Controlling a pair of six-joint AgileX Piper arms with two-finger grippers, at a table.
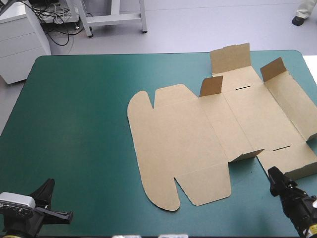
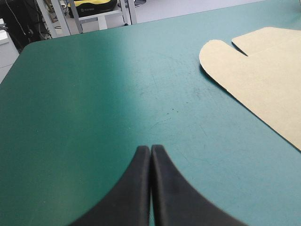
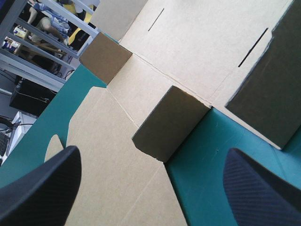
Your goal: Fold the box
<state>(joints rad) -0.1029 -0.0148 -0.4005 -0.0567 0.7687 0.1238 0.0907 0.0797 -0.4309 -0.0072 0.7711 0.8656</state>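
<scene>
Now we see the box (image 1: 198, 134) lying as a cut brown sheet on the right half of the table (image 1: 79, 124), which has a teal-green cover. Its broad panel with rounded corners lies flat toward the middle of the table. The other panels reach out to the right edge. Several flaps at the far and right parts of the sheet stand raised, and the long panels between them lie flat. Two thin slots show in the flat board on the right part.

Our left gripper (image 2: 150, 149) sits at the near left corner of the table, well apart from the box. Its black fingers (image 2: 136, 188) are pressed together into one pointed arch with nothing between them, and bare cover lies ahead of them. The rounded edge of the box shows off to the right and farther on.

Our right gripper (image 3: 151, 151) is at the near right of the table, just beside the near edge of the box. Its fingers (image 3: 42, 188) stand wide apart and hold nothing. Ahead of the gap between them a small flap (image 3: 169, 125) stands up from the sheet, with a patch of cover beside it. Neither finger touches the board.
</scene>
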